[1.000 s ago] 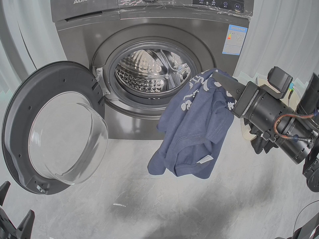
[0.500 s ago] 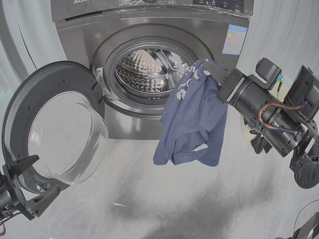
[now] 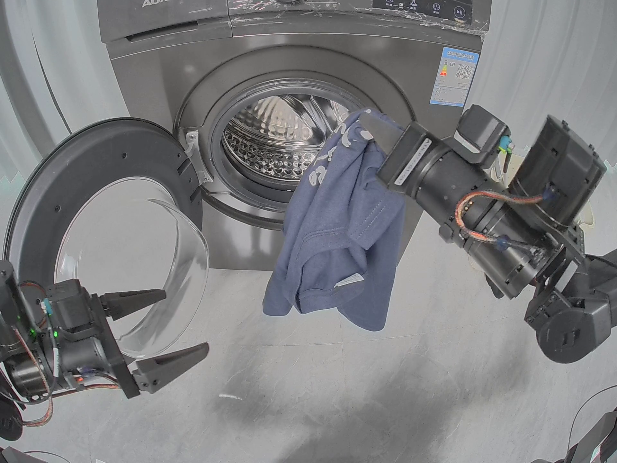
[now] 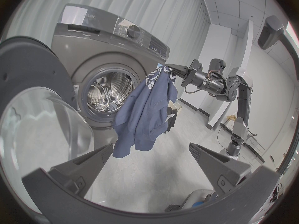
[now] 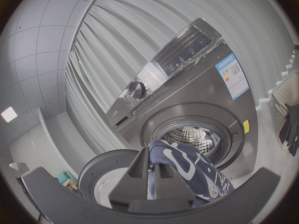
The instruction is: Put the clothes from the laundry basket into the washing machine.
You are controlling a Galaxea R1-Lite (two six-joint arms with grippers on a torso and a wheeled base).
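A grey front-loading washing machine [image 3: 160, 72] stands ahead with its round door [image 3: 96, 239] swung open to the left and its steel drum [image 3: 283, 136] bare. My right gripper [image 3: 367, 123] is shut on a dark blue garment [image 3: 340, 226] with white print, holding it in front of the drum's right rim; the cloth hangs down past the opening. The same blue garment [image 5: 190, 168] shows pinched between the fingers, and hanging [image 4: 143, 112] before the machine. My left gripper [image 3: 157, 329] is open and empty, low at the left, just in front of the door glass.
A pale laundry basket [image 5: 286, 94] with a dark garment [image 5: 289, 128] draped over its edge stands right of the machine. Pale curtains [image 3: 546, 53] hang behind. The grey floor [image 3: 334, 387] before the machine is bare.
My right arm has carried the blue garment left, from beside the opening to in front of the drum. My left gripper has come further into view at lower left.
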